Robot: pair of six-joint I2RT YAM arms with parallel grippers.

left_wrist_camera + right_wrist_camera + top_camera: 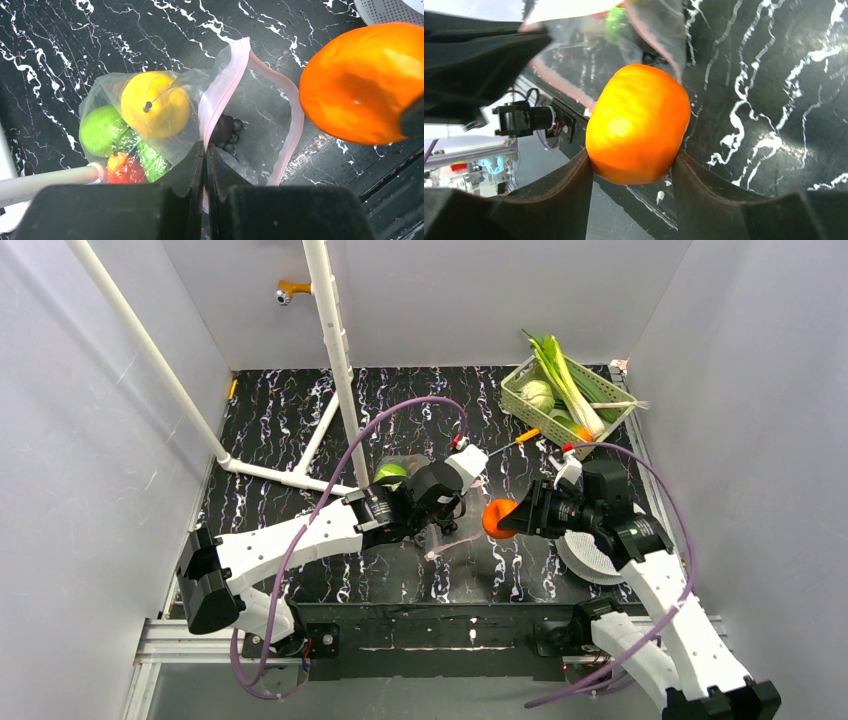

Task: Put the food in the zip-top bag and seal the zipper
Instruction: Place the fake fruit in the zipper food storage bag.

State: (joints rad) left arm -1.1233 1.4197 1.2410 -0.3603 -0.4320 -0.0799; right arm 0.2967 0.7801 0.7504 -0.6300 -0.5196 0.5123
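Right gripper (630, 156) clamps the round orange fruit (639, 122) between its two dark fingers, spread just wide enough to grip it. It holds the fruit off the black marbled table (270, 410), just beside the open mouth of the zip-top bag (260, 115).

Left gripper (205, 148), its jaws pressed tight together, pinches the zipper (225, 85), the pink strip along the bag's mouth edge. It holds that side up so the mouth gapes in a loop toward the fruit. Whether fruit and rim touch is hard to tell from overhead. In the left wrist view their edges meet.

Inside the clear plastic, a yellow piece (155, 110), a round green piece (102, 130), a longer green piece (152, 162) and a red piece (125, 171) are bunched at the closed end. The dark grape bunch (225, 132) sits just inside the mouth, by the left fingers. The bag lies near the table's middle, between the two arms.

A white pipe (50, 182) runs just beside the bag's closed end. At the far right corner, well apart, a pale green basket (535, 420) holds a cabbage (537, 395) and a leek (572, 390). A white perforated disc (585, 558) lies under the right arm.
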